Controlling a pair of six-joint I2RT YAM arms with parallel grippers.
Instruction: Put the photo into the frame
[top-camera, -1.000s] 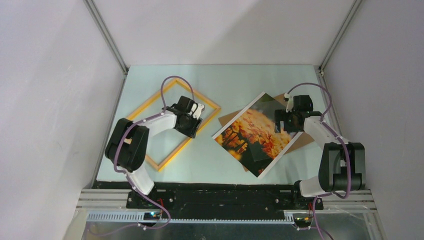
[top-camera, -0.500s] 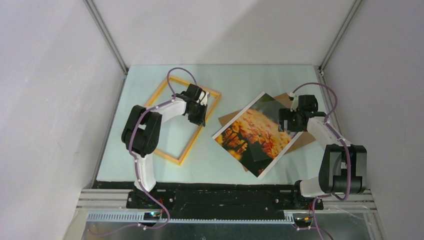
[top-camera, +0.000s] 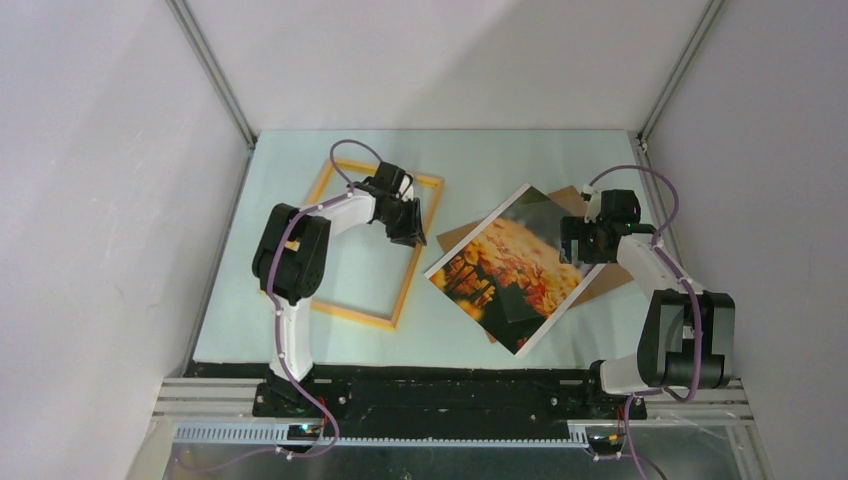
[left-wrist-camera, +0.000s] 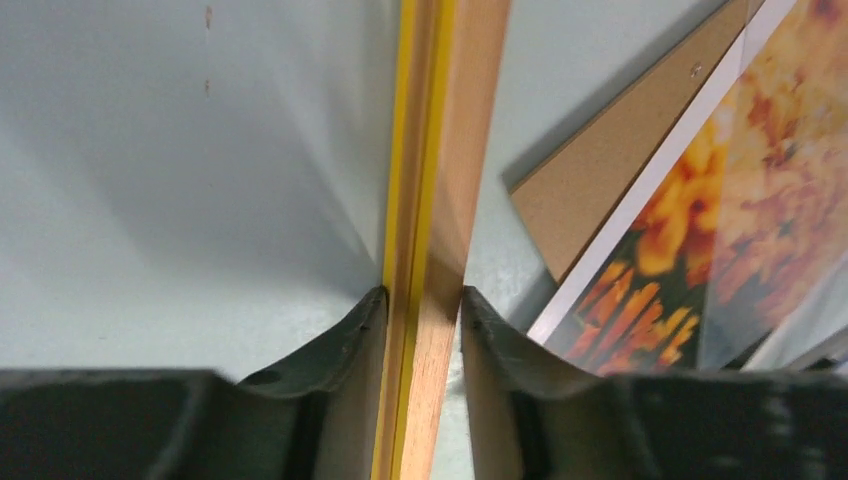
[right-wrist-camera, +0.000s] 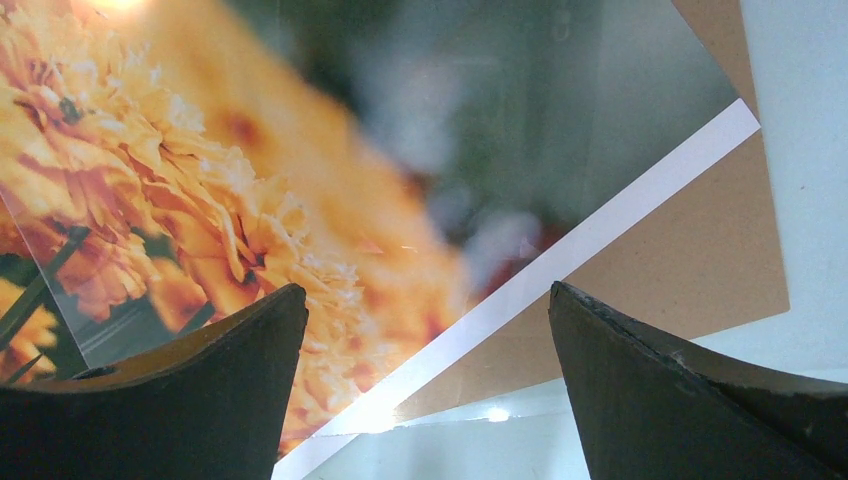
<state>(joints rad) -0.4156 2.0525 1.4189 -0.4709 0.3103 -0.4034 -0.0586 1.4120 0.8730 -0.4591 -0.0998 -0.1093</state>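
On the pale tabletop (top-camera: 460, 160), the one thin yellow-orange wooden frame (top-camera: 408, 280) has its long side rail pinched between the left fingers (left-wrist-camera: 350, 330), while the one glossy orange-flower photo (top-camera: 505, 265) lies tilted on one brown backing board (top-camera: 603, 284) to their right, directly beneath the nearer, wide-open right fingers (right-wrist-camera: 230, 360).

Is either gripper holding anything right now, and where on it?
The left gripper pinches the frame across the side rail nearest the photo, close to its middle. The right gripper hangs open over the photo, holding nothing.
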